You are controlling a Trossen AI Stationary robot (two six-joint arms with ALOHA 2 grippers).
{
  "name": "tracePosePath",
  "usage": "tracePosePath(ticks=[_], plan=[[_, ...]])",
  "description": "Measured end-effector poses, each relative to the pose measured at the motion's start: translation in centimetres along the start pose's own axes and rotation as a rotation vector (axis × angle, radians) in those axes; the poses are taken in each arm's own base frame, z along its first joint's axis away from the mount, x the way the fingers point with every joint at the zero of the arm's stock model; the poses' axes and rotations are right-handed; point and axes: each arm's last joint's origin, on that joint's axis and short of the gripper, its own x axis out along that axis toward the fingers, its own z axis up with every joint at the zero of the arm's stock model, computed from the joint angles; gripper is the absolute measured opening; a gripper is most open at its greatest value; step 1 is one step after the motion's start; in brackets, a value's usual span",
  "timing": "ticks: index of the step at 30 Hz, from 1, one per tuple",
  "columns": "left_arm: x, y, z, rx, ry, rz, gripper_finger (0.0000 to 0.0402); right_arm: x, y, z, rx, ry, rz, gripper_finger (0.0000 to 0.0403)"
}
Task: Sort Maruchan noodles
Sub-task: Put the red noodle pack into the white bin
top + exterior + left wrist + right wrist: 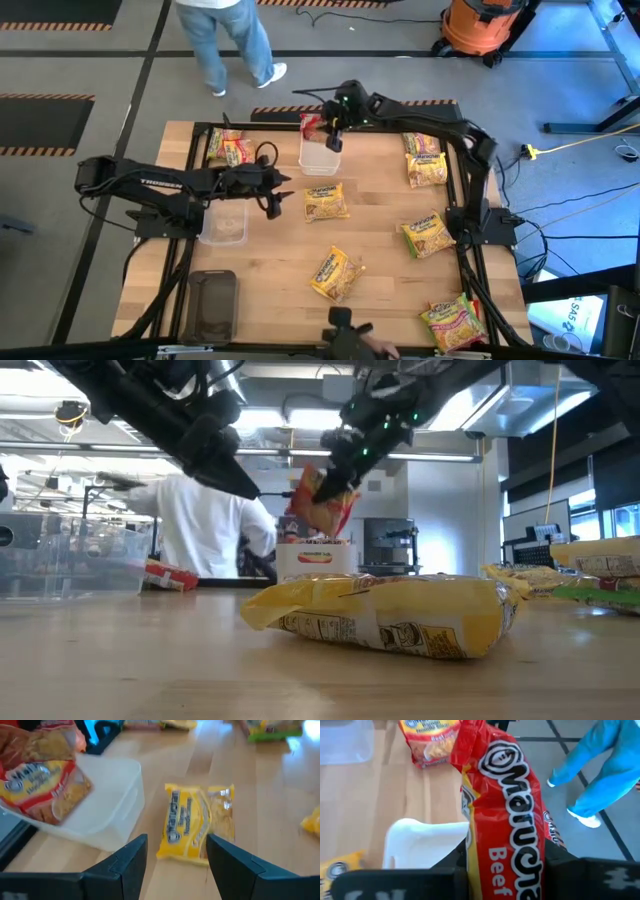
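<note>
Right claw (pixel 505 865) clamping red beef packet (pixel 507 810) — above white bin (pixel 422 845) rim

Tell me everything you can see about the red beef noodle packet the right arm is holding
The red beef packet is a crinkly plastic Maruchan wrapper, red with white lettering and "Beef" printed on it, yellow at one edge. The right gripper is shut on it, pinching it between both fingers so it hangs raised off the table, above the white bin at the table's far side. Only the fingers touch it.
</note>
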Motion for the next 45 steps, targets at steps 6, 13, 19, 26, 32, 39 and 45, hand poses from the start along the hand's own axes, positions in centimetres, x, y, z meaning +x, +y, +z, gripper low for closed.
tracePosePath(ticks=[6,13,19,26,32,39,45], plan=[[0.0,0.0,0.1,-0.011,-0.012,0.000,0.0196,2.9,-0.3,-2.4,0.013,0.077,0.035,0.0087],[0.0,0.0,0.1,-0.024,-0.012,0.000,0.0196,4.8,-0.2,-3.7,-0.027,0.114,0.030,0.0090],[0.0,0.0,0.1,-0.024,-0.012,0.000,0.0196,5.6,-0.2,-4.4,-0.020,0.132,0.034,0.0094],[0.0,0.0,0.2,-0.025,-0.017,0.000,0.0196,5.7,-0.2,-4.5,-0.003,0.135,0.019,0.0142],[0.0,0.0,0.2,-0.025,-0.017,0.000,0.0196,5.7,-0.3,-4.4,-0.007,0.135,-0.013,0.0191],[0.0,0.0,0.2,-0.025,-0.017,0.000,0.0196,5.8,-0.6,-4.0,-0.019,0.106,-0.066,0.0203],[0.0,0.0,0.2,-0.028,-0.017,-0.002,0.0196,5.8,-1.0,-3.8,-0.027,0.123,-0.181,0.0194]])
